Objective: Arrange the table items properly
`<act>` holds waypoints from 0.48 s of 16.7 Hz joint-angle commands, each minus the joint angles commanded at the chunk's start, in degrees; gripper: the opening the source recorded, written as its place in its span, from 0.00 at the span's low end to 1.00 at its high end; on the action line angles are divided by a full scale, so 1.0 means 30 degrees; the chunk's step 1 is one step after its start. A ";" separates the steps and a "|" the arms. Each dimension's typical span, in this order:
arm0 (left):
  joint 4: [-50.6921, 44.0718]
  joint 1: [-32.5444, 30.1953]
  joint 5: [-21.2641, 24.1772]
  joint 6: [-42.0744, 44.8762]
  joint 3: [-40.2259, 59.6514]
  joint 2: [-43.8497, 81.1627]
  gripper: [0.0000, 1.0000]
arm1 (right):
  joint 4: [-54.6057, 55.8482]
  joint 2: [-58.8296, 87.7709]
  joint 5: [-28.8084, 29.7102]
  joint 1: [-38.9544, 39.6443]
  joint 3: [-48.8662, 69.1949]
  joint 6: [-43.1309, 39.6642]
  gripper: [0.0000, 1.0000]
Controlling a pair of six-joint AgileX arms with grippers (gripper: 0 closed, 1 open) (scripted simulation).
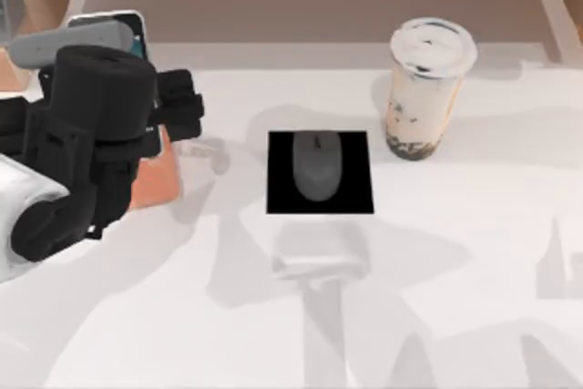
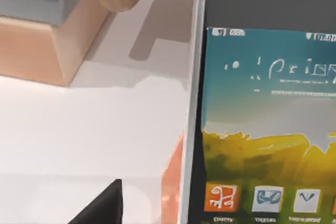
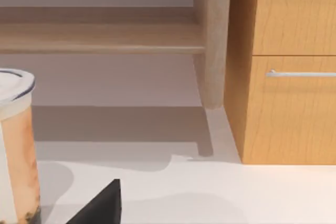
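At the table's left edge, the left arm's gripper [image 1: 178, 102] hovers over the peach-orange stand [image 1: 155, 179], where the smartphone [image 2: 268, 124] leans with its colourful icon screen showing; I cannot tell whether those fingers are open or closed. Centre table, the grey mouse [image 1: 318, 166] lies on the black square pad [image 1: 278, 198]. Further back and right, the lidded milk-tea cup [image 1: 424, 88] stands upright.

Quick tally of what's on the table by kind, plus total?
Mouse: 1
Phone: 1
Milk-tea cup: 1
Black pad: 1
Orange stand: 1
Total: 5
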 joint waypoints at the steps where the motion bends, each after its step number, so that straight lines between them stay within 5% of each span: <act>1: 0.0000 0.0000 0.0000 0.0000 0.0000 0.0000 1.00 | 0.0000 0.0000 0.0000 0.0000 0.0000 0.0000 1.00; 8: -0.0319 0.1386 0.1735 0.0992 -0.1683 -0.2908 1.00 | 0.0000 0.0000 0.0000 0.0000 0.0000 0.0000 1.00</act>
